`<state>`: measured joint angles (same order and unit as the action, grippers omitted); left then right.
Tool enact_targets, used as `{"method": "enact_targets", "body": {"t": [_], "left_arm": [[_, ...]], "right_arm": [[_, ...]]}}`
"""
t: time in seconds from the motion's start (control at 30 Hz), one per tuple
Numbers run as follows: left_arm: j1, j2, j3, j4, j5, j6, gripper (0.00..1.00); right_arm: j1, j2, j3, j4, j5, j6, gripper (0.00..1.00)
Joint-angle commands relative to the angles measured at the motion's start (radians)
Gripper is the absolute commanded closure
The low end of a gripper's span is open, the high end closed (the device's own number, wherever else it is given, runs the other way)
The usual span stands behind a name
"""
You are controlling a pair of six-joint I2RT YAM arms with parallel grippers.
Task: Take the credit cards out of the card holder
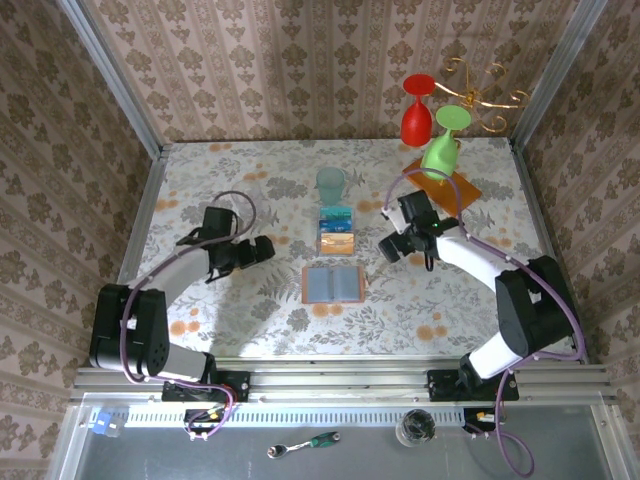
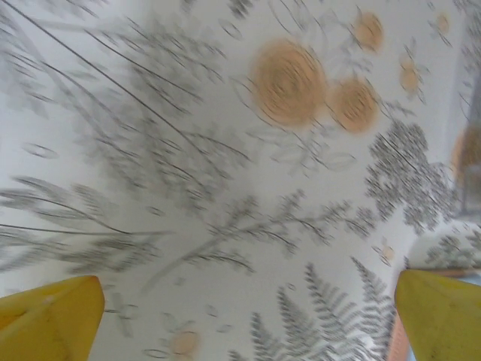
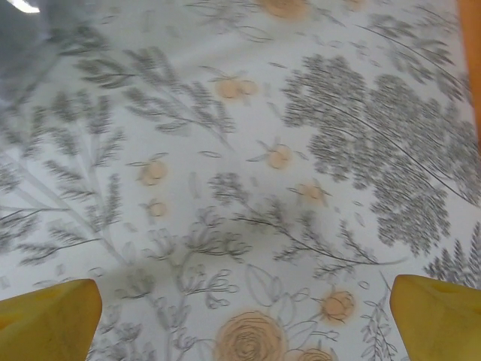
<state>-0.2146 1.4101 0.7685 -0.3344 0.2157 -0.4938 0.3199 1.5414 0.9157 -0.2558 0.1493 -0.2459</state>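
Three credit cards (image 1: 338, 236) lie flat and side by side on the flowered table (image 1: 240, 320), outside the card holder (image 1: 333, 284). The teal card (image 1: 338, 214) sits at 12 o'clock of the orange card (image 1: 338, 241), with a blue card between the two. The card holder lies spread open just at 6 o'clock of them, its grey inner pockets facing up. A translucent teal cup (image 1: 331, 184) stands upright at 12 o'clock of the cards; what it holds cannot be made out.

The left gripper (image 1: 262, 250) hangs low at about 10 o'clock of the card holder and 9 o'clock of the orange card, apart from both. The right gripper (image 1: 392, 245) mirrors it at 2 o'clock of the holder and 3 o'clock of the cards.

In the left wrist view the left gripper (image 2: 246, 301) has its yellow fingers (image 2: 49, 320) spread wide with only tablecloth between them. The right gripper (image 3: 244, 301) likewise stands spread wide and holds nothing, fingers (image 3: 440, 316) at the corners.
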Motion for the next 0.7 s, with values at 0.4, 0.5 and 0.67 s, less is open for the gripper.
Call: {"method": "enact_targets", "body": {"t": [0.4,0.5,0.67], "left_arm": [[0.133,-0.116,-0.039,0.193,-0.468,0.301,0.00],[0.135,-0.120,-0.117,0.361,-0.511,0.382,0.00],[0.156,-0.075,-0.251,0.704,-0.464,0.477,0.00]], "right_arm": [[-0.233,-0.093,-0.330,0.653,0.067,0.247,0.00],[-0.237,-0.098,-0.378,0.787,0.072,0.250,0.00],[-0.249,-0.045,-0.435,0.960,0.070,0.272,0.00]]}}
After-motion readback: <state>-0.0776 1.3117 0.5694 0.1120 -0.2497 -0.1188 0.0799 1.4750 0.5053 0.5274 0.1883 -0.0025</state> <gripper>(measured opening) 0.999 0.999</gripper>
